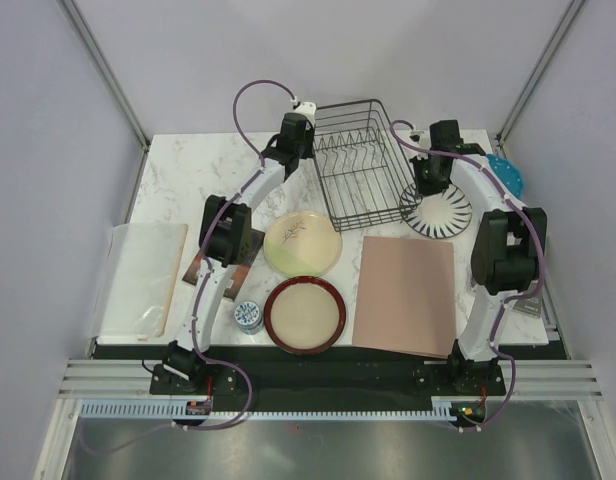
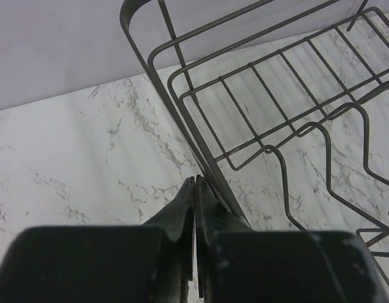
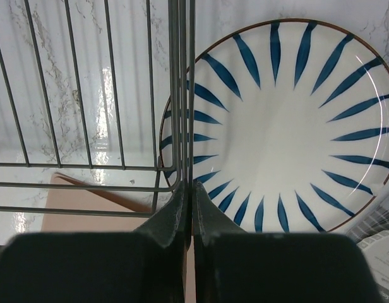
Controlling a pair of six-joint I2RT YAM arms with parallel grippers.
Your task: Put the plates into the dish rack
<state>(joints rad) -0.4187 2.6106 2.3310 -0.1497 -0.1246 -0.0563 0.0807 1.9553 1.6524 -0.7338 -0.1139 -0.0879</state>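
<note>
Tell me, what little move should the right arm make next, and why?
Probably open the right end effector and let go of the dish rack. It looks closed on one of the rack's wires. The rack holds no plates yet, and the striped plate lies flat right beside it, so it seems the nearest one to reach for.

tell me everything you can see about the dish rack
The rack is a black wire basket, rectangular, with outward-leaning sides and rows of upright prongs on its floor. It holds no plates. It sits upright on the marble table, toward the far middle. The left claw is shut beside its left rim wire, and the right claw on its right side wires. The striped plate lies at its near right corner.
</note>
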